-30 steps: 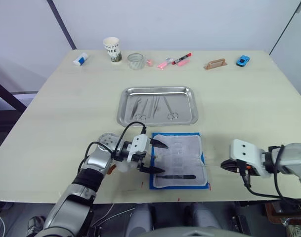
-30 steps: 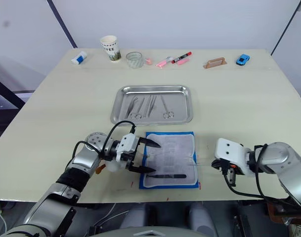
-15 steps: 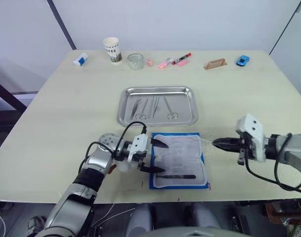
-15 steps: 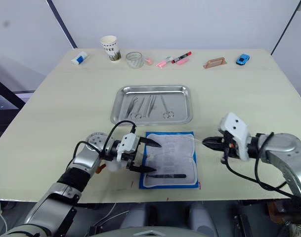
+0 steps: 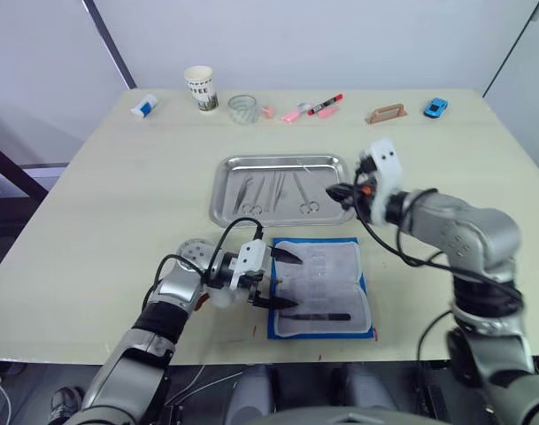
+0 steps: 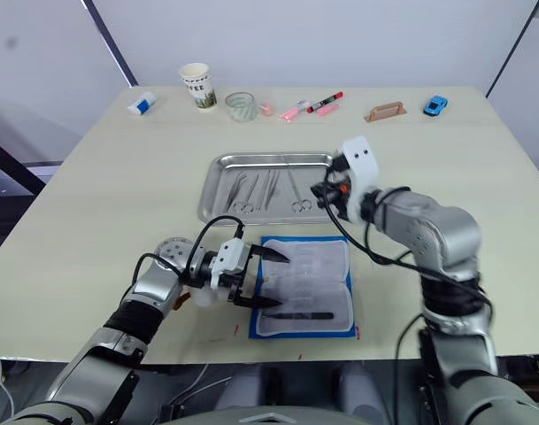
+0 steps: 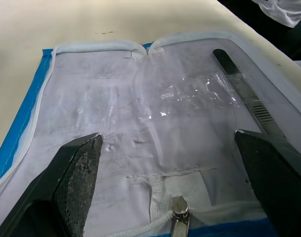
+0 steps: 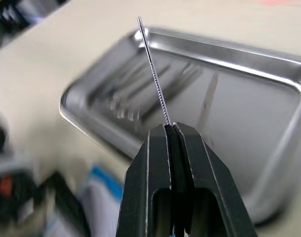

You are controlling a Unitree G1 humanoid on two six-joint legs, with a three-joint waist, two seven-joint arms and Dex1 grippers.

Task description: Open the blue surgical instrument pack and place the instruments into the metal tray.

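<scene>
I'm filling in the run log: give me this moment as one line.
right gripper: shut on thin probe, over tray | left gripper: open over opened pouch | tray: several instruments in | pouch: one dark tool left

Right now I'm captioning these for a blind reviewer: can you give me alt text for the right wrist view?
The right gripper, its two black fingers shut, pinches a thin silver instrument that sticks out above the metal tray. Other instruments lie blurred in the tray, and the blue surgical instrument pack shows at the near edge.
</scene>
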